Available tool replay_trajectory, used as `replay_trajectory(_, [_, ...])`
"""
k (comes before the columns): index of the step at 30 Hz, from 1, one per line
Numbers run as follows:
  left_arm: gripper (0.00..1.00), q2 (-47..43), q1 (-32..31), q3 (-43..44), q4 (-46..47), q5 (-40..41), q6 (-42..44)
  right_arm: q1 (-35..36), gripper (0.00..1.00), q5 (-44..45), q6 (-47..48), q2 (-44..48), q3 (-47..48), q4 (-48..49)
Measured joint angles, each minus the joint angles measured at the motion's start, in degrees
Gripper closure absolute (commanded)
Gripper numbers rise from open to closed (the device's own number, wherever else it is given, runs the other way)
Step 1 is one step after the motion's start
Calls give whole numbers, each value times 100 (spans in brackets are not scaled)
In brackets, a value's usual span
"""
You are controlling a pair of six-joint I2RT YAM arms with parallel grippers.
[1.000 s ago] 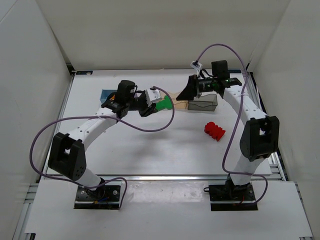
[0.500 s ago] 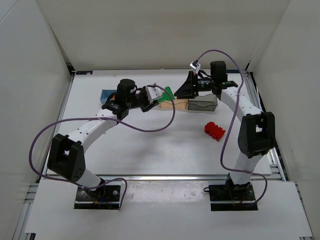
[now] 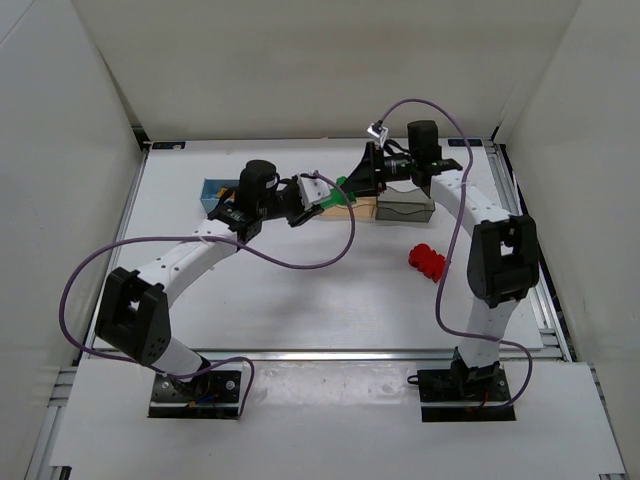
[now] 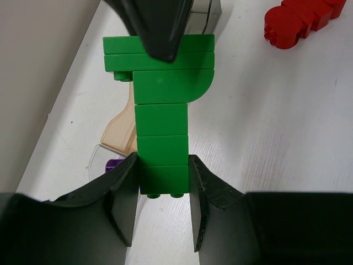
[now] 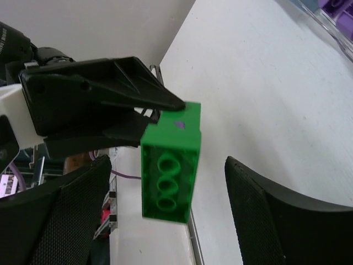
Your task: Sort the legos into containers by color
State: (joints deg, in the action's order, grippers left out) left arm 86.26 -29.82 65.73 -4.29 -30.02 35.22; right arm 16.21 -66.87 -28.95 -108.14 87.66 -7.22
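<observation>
In the last second my right arm has swung left along the far side of the bench and its fingers have spread; they now stand released, one on each side of the free end of the green brick; my left fingers stay clenched on its other end, holding it in the air over the pale orange box; I judge this a hand-over, so green is not yet sorted; the red brick waits on the bench, well apart.
</observation>
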Motion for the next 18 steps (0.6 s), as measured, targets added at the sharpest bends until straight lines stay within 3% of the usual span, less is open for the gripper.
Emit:
replay_trajectory(2, [74,0,-39,0,0,-2,20,76,18,-2,35,-26,74,0])
replay_trajectory(3, [74,0,-59,0,0,-2,28,103,28,-2,74,-37,105,-2])
replay_trajectory(5, [74,0,-76,0,0,-4,35,173,35,-11,144,-37,138,-13])
replay_trajectory(12, [74,0,-94,0,7,-2,35,304,32,-22,560,-37,149,-343])
replay_trajectory(16, [74,0,-98,0,7,-2,33,398,42,-9,868,-35,125,-577])
replay_trajectory(18, [74,0,-107,0,28,-9,33,411,55,20,992,-35,70,-632])
